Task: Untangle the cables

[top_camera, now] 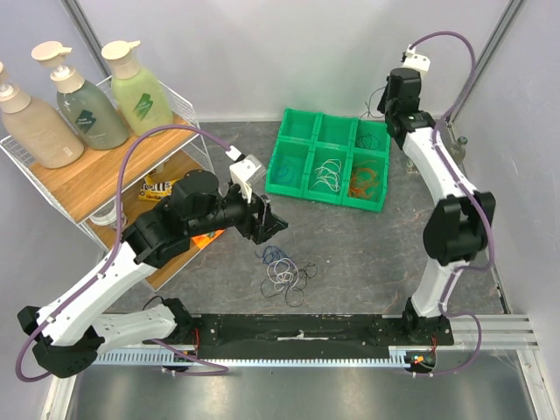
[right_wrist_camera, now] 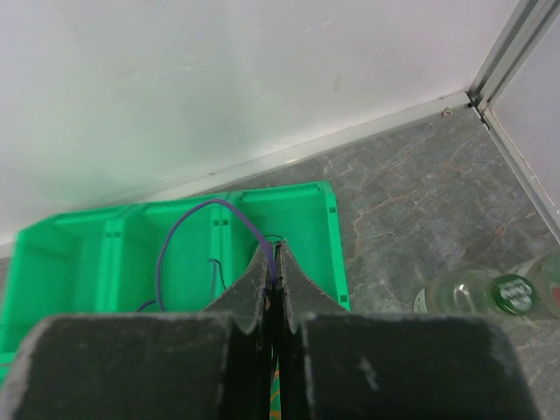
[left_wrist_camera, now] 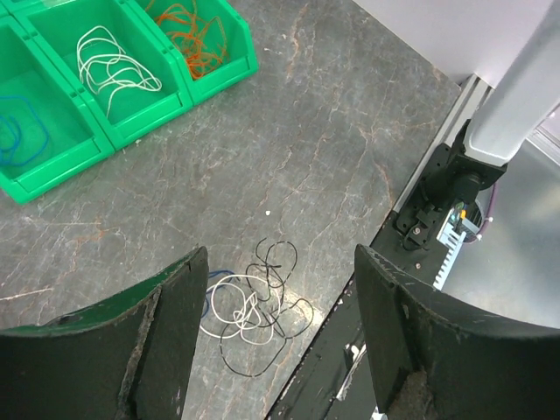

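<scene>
A tangle of thin black, white and blue cables (top_camera: 284, 271) (left_wrist_camera: 254, 315) lies on the grey table in front of the arm bases. My left gripper (top_camera: 271, 223) (left_wrist_camera: 280, 255) hangs above it, open and empty, with the tangle showing between the fingers. The green tray (top_camera: 302, 188) (left_wrist_camera: 219, 74) holds white cables (left_wrist_camera: 109, 66), orange cables (left_wrist_camera: 188, 35) and a blue one (left_wrist_camera: 17, 131) in separate compartments. My right gripper (top_camera: 374, 109) (right_wrist_camera: 276, 254) is over the tray's far right corner, shut on a thin purple cable (right_wrist_camera: 197, 214) that arcs up and left over the tray (right_wrist_camera: 332, 227).
A wire shelf (top_camera: 105, 175) with three pump bottles (top_camera: 87, 101) and snack packets stands at the left. Green-capped bottles (right_wrist_camera: 490, 293) stand by the right wall. The black base rail (top_camera: 297, 332) (left_wrist_camera: 350, 350) runs just in front of the tangle.
</scene>
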{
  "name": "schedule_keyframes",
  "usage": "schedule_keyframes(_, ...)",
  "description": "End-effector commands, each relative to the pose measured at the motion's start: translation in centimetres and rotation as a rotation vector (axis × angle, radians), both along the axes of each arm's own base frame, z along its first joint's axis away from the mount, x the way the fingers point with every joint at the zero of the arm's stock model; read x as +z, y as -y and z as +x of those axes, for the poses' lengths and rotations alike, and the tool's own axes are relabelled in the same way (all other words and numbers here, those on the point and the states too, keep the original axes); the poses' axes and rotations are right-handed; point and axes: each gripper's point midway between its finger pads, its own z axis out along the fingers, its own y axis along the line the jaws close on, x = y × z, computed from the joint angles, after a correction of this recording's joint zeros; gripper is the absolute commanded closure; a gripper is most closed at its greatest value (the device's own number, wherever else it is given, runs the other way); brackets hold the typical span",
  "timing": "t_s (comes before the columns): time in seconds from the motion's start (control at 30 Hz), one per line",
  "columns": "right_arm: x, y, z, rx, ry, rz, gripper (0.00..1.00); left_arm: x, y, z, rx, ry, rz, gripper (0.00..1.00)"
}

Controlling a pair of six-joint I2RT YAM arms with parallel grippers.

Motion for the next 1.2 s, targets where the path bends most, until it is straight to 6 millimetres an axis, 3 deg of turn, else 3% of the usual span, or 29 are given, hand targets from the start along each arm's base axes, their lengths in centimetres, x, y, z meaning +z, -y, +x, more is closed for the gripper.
schedule_keyframes(0.0, -1.3, 1.2, 3.6, -0.061, 0.009, -0.086, 1.00, 1.2, -0.6, -0.7, -0.013, 0.034, -0.012, 0.26)
schedule_keyframes(0.13, -4.3, 2.2, 5.0, -0.126, -0.062, -0.138, 1.00, 1.2, -1.1, -0.5, 0.010, 0.035, -0.004, 0.26)
schedule_keyframes(0.27, -9.2, 2.6, 5.1, -0.145, -0.175, -0.166, 1.00, 1.4, -1.2, -0.4, 0.025, 0.034, -0.011, 0.26)
schedule_keyframes(0.43, -14.9, 1.5, 5.3, -0.092, -0.276, -0.157, 1.00, 1.2, -1.1, -0.4, 0.025, 0.023, -0.009, 0.26)
schedule_keyframes(0.53, -17.2, 0.8, 5.8, -0.039, -0.328, -0.170, 1.00, 1.3, -1.1, -0.4, 0.025, 0.021, -0.007, 0.26)
schedule_keyframes(0.67, -18.3, 0.3, 6.4, -0.013, -0.403, -0.220, 0.95, 1.2, -0.7, -0.4, 0.017, 0.006, -0.002, 0.26)
schedule_keyframes(0.8, -18.6, 0.4, 5.8, -0.007, -0.465, -0.234, 0.74, 1.3, -0.2, -0.5, -0.005, -0.009, -0.008, 0.26)
schedule_keyframes(0.97, -15.1, -0.8, 4.6, 0.030, -0.474, -0.214, 0.49, 1.2, 0.1, -0.6, -0.012, -0.022, -0.012, 0.26)
schedule_keyframes(1.07, -12.4, -0.9, 3.3, 0.037, -0.469, -0.215, 0.39, 0.8, 0.3, -0.7, -0.027, -0.034, -0.008, 0.26)
schedule_keyframes(1.17, -11.0, -0.6, 1.1, 0.037, -0.500, -0.205, 0.36, 0.0, 0.7, -0.7, -0.039, -0.056, 0.006, 0.26)
